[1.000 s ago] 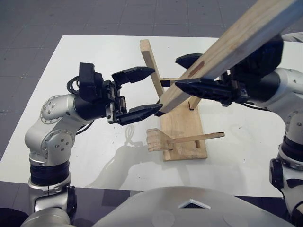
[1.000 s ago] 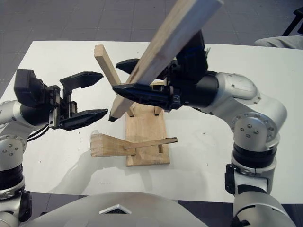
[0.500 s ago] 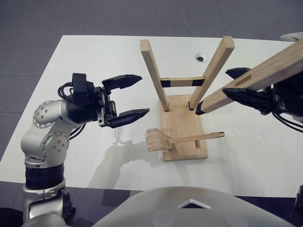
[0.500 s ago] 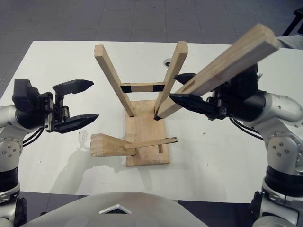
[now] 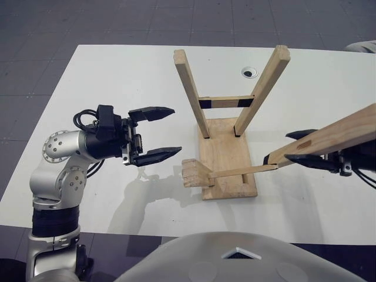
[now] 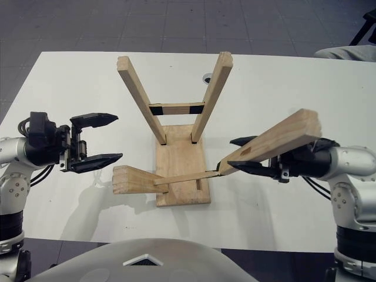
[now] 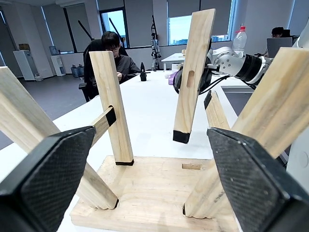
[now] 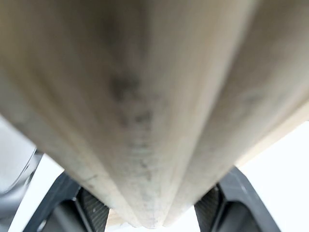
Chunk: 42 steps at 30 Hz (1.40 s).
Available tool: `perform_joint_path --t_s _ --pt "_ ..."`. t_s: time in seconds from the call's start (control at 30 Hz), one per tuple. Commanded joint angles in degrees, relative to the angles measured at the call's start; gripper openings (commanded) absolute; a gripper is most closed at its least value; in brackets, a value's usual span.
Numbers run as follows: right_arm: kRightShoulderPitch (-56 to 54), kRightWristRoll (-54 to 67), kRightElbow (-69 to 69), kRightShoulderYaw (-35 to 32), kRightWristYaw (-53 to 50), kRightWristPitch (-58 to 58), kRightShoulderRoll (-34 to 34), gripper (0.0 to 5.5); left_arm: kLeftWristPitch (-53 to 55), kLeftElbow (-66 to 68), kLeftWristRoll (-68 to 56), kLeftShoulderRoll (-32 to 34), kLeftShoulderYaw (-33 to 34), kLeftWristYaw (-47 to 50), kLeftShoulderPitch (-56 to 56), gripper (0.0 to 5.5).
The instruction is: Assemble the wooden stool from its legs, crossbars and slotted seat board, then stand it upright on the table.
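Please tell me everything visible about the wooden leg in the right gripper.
The wooden leg is a pale, square-edged bar of bare wood with a dark lower tip and an oval slot in its side. The right gripper clamps it tilted, its lower end by the thin crossbar's free end; contact is unclear.

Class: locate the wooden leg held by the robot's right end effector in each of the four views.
Left eye: held leg slants at the right edge.
Right eye: held leg slants right of the seat board.
Left wrist: held leg hangs beyond the seat board, slot showing.
Right wrist: held leg close up.
Shared landmark: the seat board.
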Motion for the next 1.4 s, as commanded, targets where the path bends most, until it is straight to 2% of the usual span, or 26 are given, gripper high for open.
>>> perform_joint_path --t_s 0.03,0.3,0.93,1.4 --pt "-0.43 -2.68 0.78 3.54 2.33 -3.93 0.58 2.01 -0.6 0.24 0.53 0.55 -0.48 -1.17 0.62 4.27" --pt "0.42 -4.41 -1.43 7.62 1.5 -6.59 1.48 2.01 -0.43 0.72 0.84 0.73 -0.9 -1.46 0.62 4.27" --pt "1.63 -0.82 -10.02 3.72 -3.81 -4.77 0.57 2.01 -0.51 0.69 1.19 0.75 -1.1 -0.91 0.91 4.27" --pt "6.31 -3.9 -7.57 7.33 -6.04 -9.89 4.92 2.01 -0.46 0.74 1.34 0.71 -1.27 -0.82 0.06 4.27"
